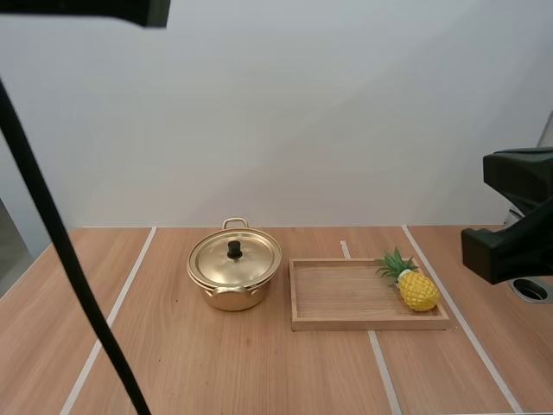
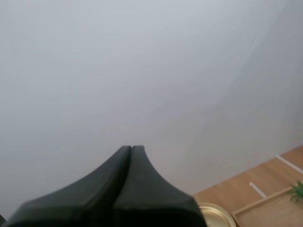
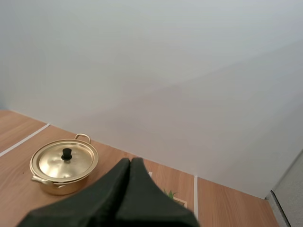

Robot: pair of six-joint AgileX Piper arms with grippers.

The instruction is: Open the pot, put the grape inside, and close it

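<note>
Pot [image 1: 232, 294] and lid [image 1: 251, 259]: shiny gold throughout, with pale highlights on the lid, and a black knob [image 1: 234, 249] at its centre. Tray [image 1: 346, 322]: pale brown wood with fine straight grain; pineapple [image 1: 418, 291]: yellow body in a criss-cross pattern, green leaves; table [image 1: 216, 372]: warmer light-brown wood grain crossed by long white lines [image 1: 112, 316]. Wall [image 1: 302, 112]: plain greyish white, unpatterned; left gripper [image 2: 131, 147] and right gripper [image 3: 130, 160]: matt black.
</note>
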